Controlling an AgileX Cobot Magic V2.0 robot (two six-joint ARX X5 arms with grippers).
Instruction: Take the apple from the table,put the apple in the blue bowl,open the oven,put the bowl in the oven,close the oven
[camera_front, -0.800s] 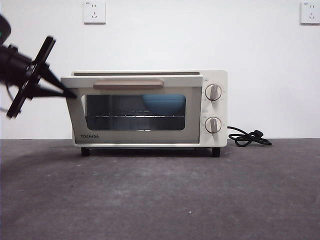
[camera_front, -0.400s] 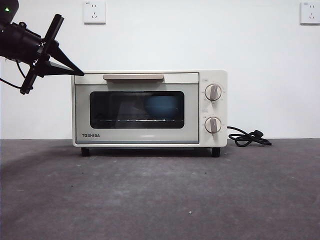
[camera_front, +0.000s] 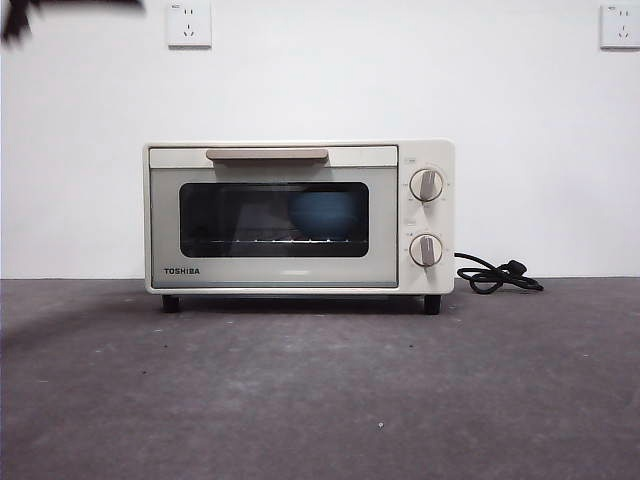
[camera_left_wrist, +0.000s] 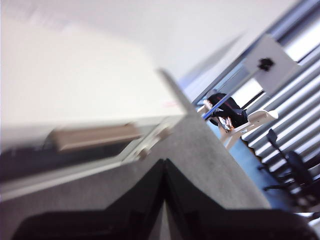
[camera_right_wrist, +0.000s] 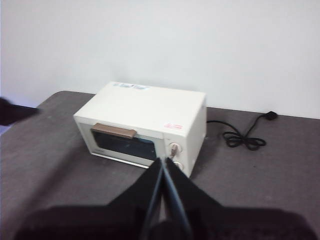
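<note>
The cream oven stands on the table with its door shut and its beige handle along the top. Behind the dark glass sits the blue bowl. The apple is hidden. My left gripper is only a blurred black tip in the front view's top left corner; the left wrist view shows it shut and empty, above and to one side of the blurred oven. My right gripper hangs high above the table's near side, shut on nothing, looking down on the oven.
A black cord lies coiled to the right of the oven, by the wall. Two wall sockets sit high on the white wall behind. The grey table stretches wide in front of the oven.
The oven door went from slightly ajar to fully shut. My left gripper then drew away from the door's upper left corner, up and left to the picture's corner.
</note>
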